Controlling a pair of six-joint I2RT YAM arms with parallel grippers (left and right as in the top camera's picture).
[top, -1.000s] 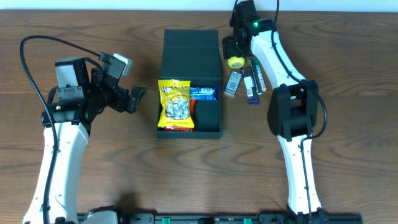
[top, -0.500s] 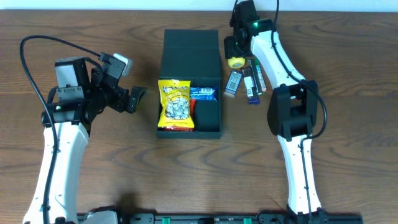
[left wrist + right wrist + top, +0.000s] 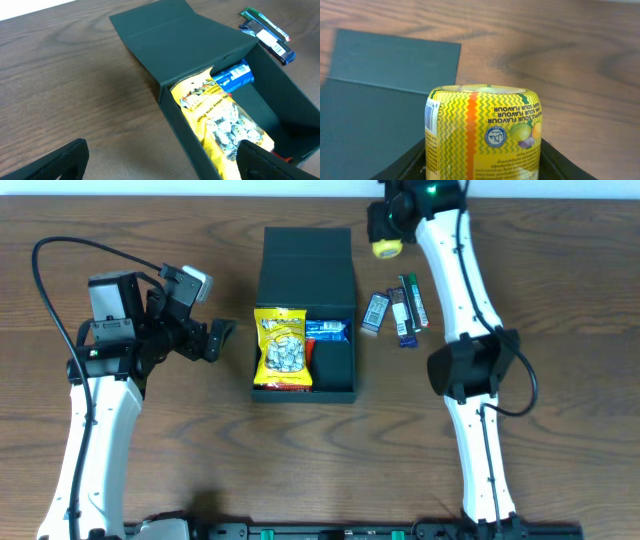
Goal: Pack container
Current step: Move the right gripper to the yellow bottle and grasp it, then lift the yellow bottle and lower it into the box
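One yellow can [image 3: 482,132] sits clamped in the right jaws, left jaws wide; best lowered gently into the bare corner of the box [image 3: 305,255].

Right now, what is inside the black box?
In the box lies a yellow snack bag, with a blue packet beside it at the lid end. Under the bag a red packet is partly covered, its edge showing.

Wood-grain table [image 3: 570,330] carries open black container [image 3: 335,368], flap lid [image 3: 305,265] laid flat toward far edge. Just right of container, slim snack packets lie close together on bare wood: grey-white packet [image 3: 375,311], blue-white packet [image 3: 401,322], green packet [image 3: 413,298].
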